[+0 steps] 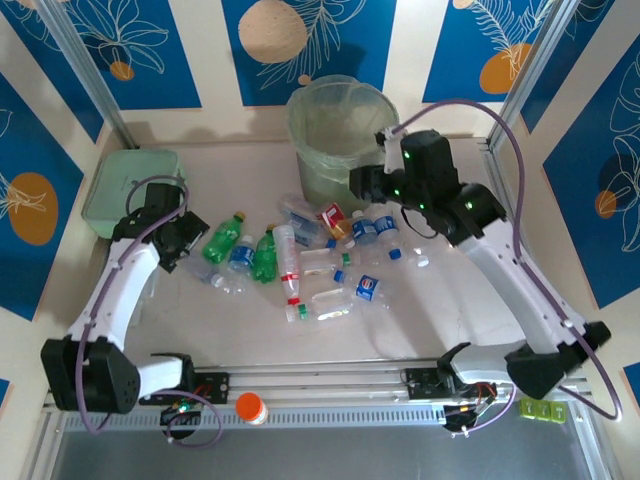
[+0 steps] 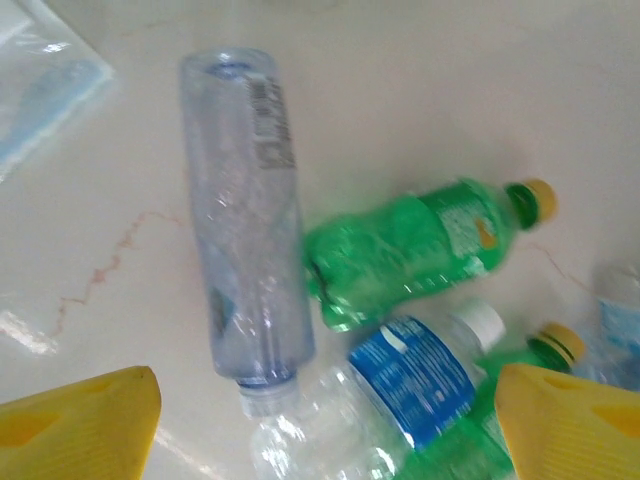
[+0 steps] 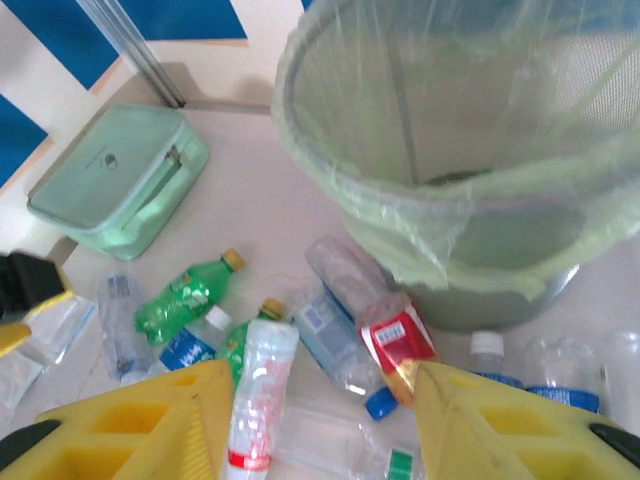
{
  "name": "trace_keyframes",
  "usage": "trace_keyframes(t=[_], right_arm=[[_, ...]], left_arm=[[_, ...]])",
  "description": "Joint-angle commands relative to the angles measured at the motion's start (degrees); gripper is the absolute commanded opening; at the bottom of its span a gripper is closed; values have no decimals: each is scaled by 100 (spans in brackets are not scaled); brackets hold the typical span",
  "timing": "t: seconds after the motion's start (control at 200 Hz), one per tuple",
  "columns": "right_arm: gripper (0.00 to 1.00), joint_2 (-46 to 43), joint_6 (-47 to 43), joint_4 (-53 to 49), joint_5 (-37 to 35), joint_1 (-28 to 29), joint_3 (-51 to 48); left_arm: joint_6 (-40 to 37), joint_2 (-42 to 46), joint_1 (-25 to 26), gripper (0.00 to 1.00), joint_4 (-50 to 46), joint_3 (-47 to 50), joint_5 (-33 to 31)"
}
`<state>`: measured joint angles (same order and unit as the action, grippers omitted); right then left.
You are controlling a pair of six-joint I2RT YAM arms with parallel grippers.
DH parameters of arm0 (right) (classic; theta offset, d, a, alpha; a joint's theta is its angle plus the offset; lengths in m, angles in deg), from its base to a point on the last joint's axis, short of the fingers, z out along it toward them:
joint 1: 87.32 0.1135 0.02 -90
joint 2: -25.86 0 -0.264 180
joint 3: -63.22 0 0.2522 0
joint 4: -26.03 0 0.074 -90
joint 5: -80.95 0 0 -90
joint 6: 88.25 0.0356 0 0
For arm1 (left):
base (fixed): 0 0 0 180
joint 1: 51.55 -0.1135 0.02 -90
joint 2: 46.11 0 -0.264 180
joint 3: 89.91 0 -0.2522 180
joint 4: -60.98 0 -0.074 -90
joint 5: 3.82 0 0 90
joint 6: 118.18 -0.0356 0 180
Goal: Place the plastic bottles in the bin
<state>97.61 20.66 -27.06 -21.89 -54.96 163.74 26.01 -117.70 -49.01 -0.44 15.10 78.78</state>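
Left claw: jaws wide, nothing between them. It hangs low over the left end of the bottle pile, with a yellow finger at each bottom corner of its wrist view.
Under it:
- clear bluish bottle, flat on the surface, neck end toward the claw
- green bottle with a yellow cap, its base against the clear one's side
- blue-label bottle with a white cap, just below the green one
- second yellow cap at the right, on more green plastic

All are lying down and none is gripped. A clear plastic bag lies at the top left corner.

Right claw: jaws partly apart and empty. It sits high, just beside the bin on the bin's front right in the top view. Its wrist view looks down past the liner rim into the bin. I can't tell what's at the bottom through the bag.

Plastic bottles: on the surface in a loose scatter in front of the bin, between the two arms.
- two green ones and a blue-label one on the left
- white-ish bottle with a red band mid-pile, lying lengthwise
- red-label bottle at the foot of the bin
- blue-label ones to the right of that, near the right arm

Mint-green box: far left corner, well apart from the pile.
Orange-capped item: on the near rail between the arm bases. Too small to identify.
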Motion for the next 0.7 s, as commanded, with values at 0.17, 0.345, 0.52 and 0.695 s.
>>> trace_keyframes(t=[0.17,0.345,0.52,0.695], right_arm=[[54,-930,-347,208,581,-28,-544],[55,-1246,-394,276,816,-59,-738],[55,-1085,-463,97,1267,-63,-551],[55,-1083,-544,40,1251,-63,-388]], left_arm=[[-49,-1228,-477,90,198,-256,-812],[-67,-1535,-577,90,793,-79,-848],[-197,-1951,-584,90,1410,-15,-772],[-2,-2270,-589,91,1292,-9,-1106]])
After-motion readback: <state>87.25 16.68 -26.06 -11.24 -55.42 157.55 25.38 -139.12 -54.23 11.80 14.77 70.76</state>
